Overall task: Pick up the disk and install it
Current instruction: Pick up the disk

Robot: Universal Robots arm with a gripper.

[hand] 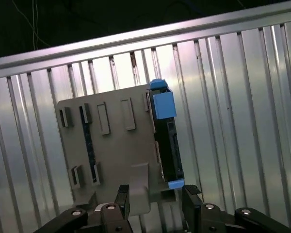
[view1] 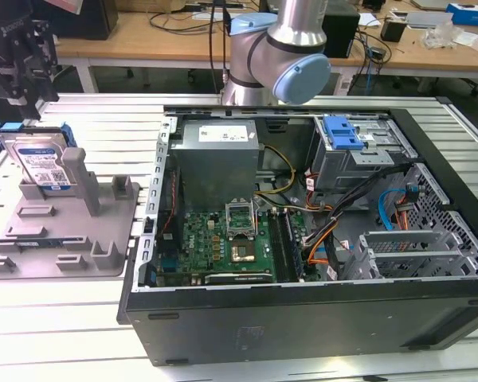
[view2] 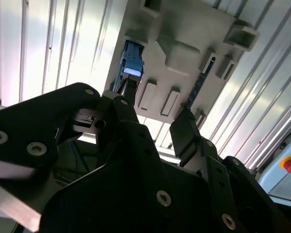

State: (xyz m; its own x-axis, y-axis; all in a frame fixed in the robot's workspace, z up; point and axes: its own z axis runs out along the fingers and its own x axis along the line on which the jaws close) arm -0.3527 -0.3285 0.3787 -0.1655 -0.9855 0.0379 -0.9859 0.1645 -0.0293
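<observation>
The disk stands on edge in a slot at the far end of the grey holder, its labelled face showing in the exterior view. That upright pose probably leaves both flat faces free for a pinch from above. The gripper hangs over that end of the holder, not touching anything. In the first wrist view its fingers are spread apart and empty, and the disk appears edge-on along the holder's side, roughly in line with the gap between them. The second wrist view shows the disk's blue frame beyond the open jaws. Just beside the holder, on the exterior view's right, the computer case lies open, likely so that its drive cage can be reached from above.
</observation>
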